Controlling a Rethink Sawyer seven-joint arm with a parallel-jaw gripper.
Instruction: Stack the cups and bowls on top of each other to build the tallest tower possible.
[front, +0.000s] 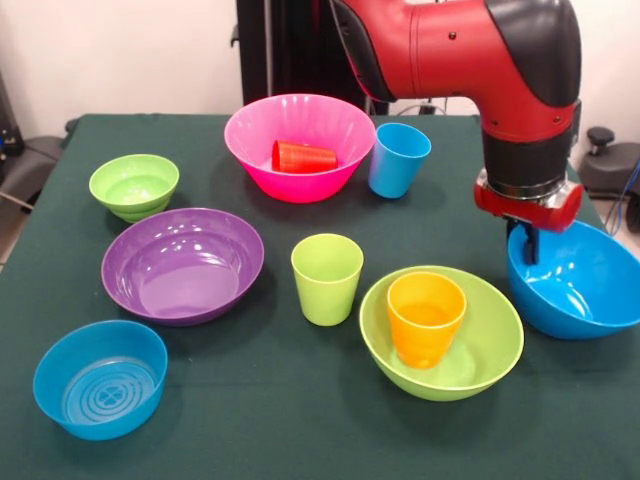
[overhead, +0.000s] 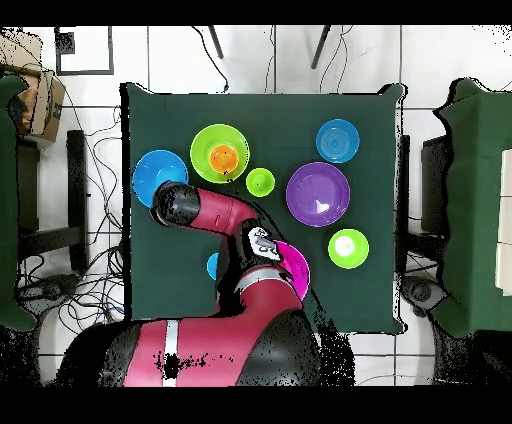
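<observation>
The large lime green bowl (front: 497, 340) stands near the table's front with the orange cup (front: 426, 318) upright inside it. The large blue bowl (front: 585, 285) stands alone just to its right. My gripper (front: 528, 245) hangs at the blue bowl's far rim; whether it grips the rim I cannot tell. The red cup (front: 303, 157) lies on its side in the large pink bowl (front: 300, 187). The light blue cup (front: 398, 158) and the lime green cup (front: 326, 278) stand on the cloth. In the overhead view the arm's wrist (overhead: 177, 205) hides the gripper beside the blue bowl (overhead: 148, 170).
The large purple bowl (front: 183, 264), the small lime green bowl (front: 134, 186) and the small blue bowl with a ringed base (front: 100, 378) stand on the left side. The blue bowl sits close to the table's right edge. A green cloth covers the table (front: 250, 420).
</observation>
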